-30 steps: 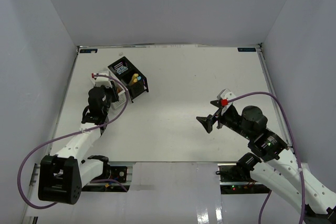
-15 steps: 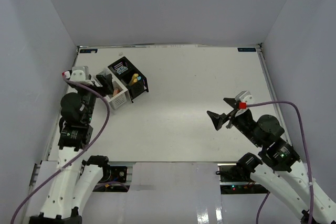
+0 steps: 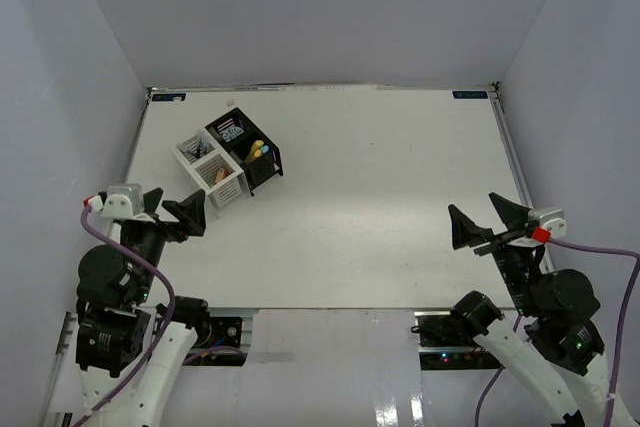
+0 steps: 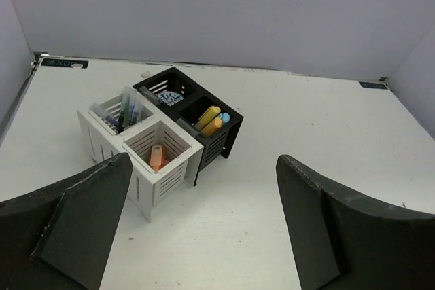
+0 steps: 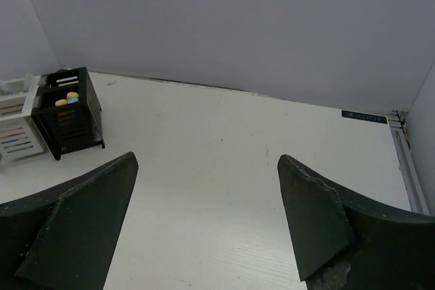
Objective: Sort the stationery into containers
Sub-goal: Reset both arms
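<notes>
White tabletop [image 3: 350, 197], far left: a slatted black-and-white plastic organiser cluster [image 3: 228, 159], stocked. Left gripper [image 3: 172, 209] and right gripper [image 3: 487, 219] gape wide, empty; a careless left reach could knock it askew.

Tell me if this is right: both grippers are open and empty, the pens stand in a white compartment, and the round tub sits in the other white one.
One slip: the tub sits in a black compartment, not a white one; the left wrist view shows it. The rest stands: left gripper and right gripper open and empty, pens in a white compartment.
</notes>
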